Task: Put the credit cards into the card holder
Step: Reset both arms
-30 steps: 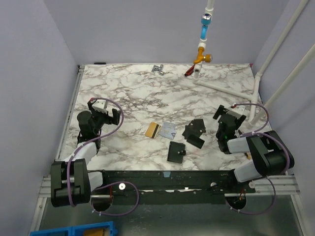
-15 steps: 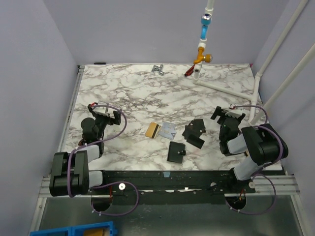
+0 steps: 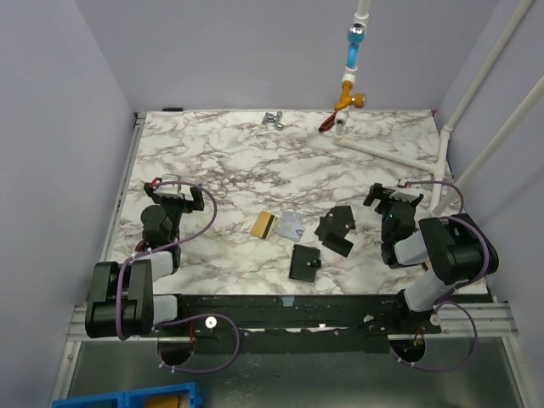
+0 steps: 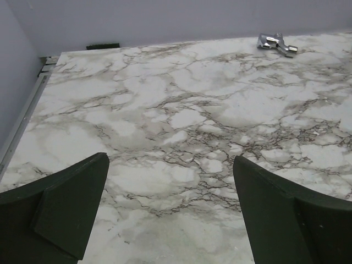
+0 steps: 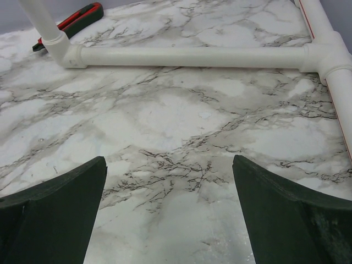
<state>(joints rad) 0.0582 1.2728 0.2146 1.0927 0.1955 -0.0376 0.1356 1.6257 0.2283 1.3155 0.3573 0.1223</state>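
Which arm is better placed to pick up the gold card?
Probably left. The left hand is nearer the gold card; the black case and grey-blue card lie between it and the right hand.

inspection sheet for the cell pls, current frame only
Surface: marble table, no spills seen.
Job's things: gold card and pale card lie flat side by side at centre; card holder lies nearer the arms; both cards are outside it.
Clutter: black case, chrome pipe fitting, red-handled tool, white pipe frame.
Grippers: left gripper and right gripper are open, empty and away from the cards.
Cables: purple cables looped on the arms.
Surroundings: lilac walls, blue bin.
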